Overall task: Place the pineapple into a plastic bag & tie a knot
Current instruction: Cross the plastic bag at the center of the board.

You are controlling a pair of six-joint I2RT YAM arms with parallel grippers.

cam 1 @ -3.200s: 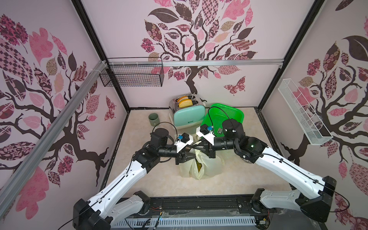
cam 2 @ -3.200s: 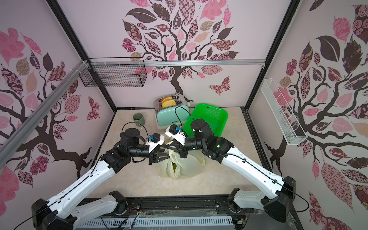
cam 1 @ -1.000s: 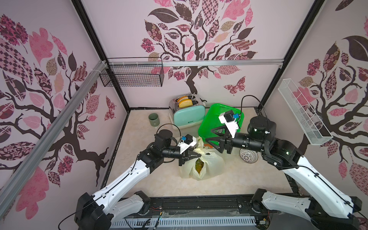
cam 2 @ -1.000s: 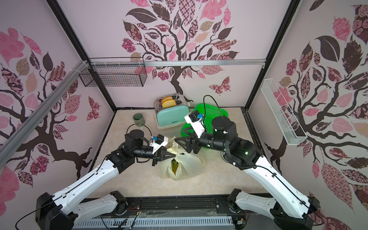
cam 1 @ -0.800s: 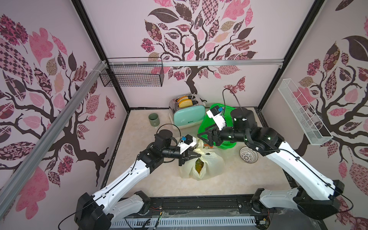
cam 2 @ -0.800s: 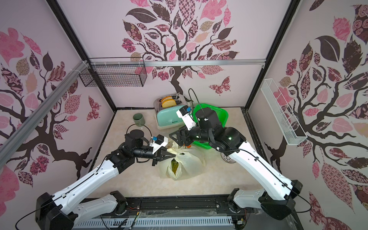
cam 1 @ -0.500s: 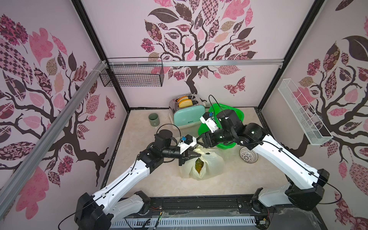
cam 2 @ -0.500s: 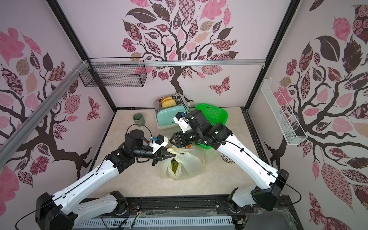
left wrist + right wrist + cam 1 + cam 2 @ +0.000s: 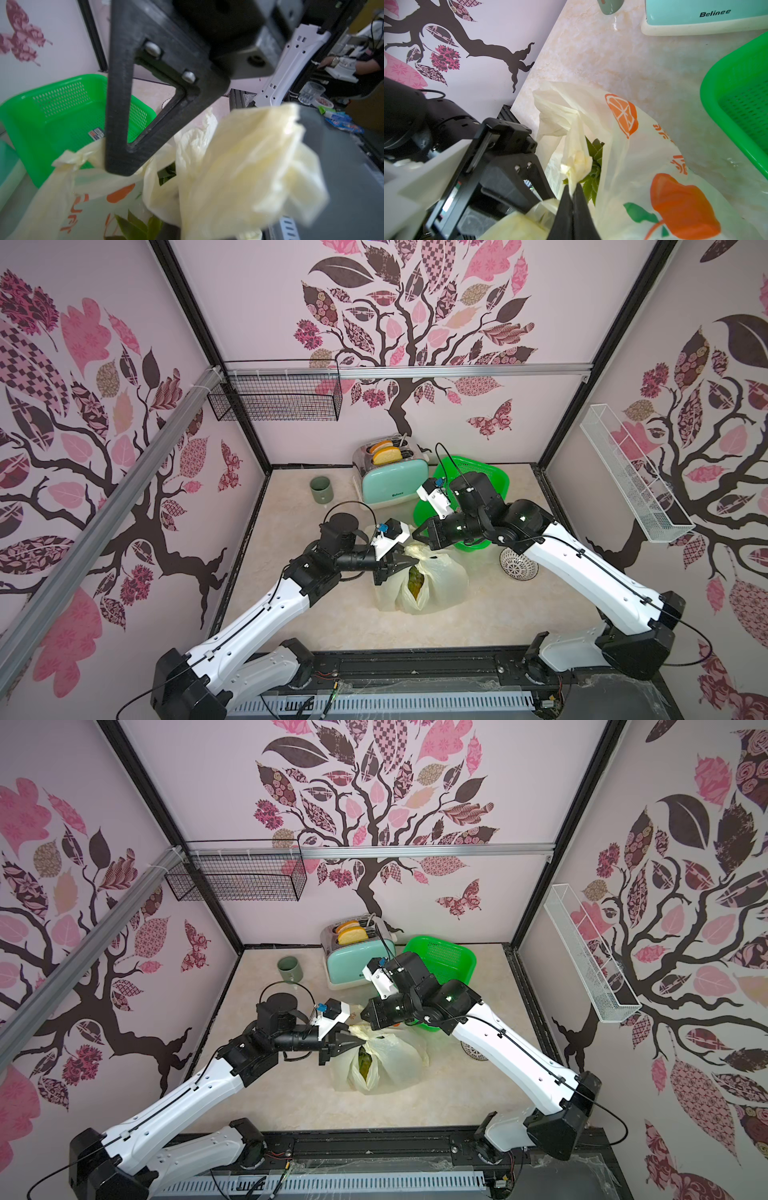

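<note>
While the plastic bag [image 9: 442, 578] sat on the table [image 9: 332, 614] between the arms, pineapple [image 9: 415, 580] inside, one handle [image 9: 577, 145] was pinched in the closed right gripper [image 9: 572, 188]. The left gripper [image 9: 409, 561] was seen partly open, a handle wad [image 9: 249, 162] loose between its jaws. That wad could be dropped, and the tying spoiled, if pulled unevenly.

The plastic bag [image 9: 440, 583] [image 9: 401, 1065] sits slumped near the middle of the worktop [image 9: 490, 626]. It is thin, translucent and pale yellow, printed with orange fruits, green leaves and orange lettering. Its mouth gapes, and the pineapple [image 9: 415, 580] [image 9: 593, 153] shows inside, its green leaves uppermost. One handle [image 9: 575, 145] is drawn up into a crumpled strip. Whether the handles are knotted cannot be told.
</note>
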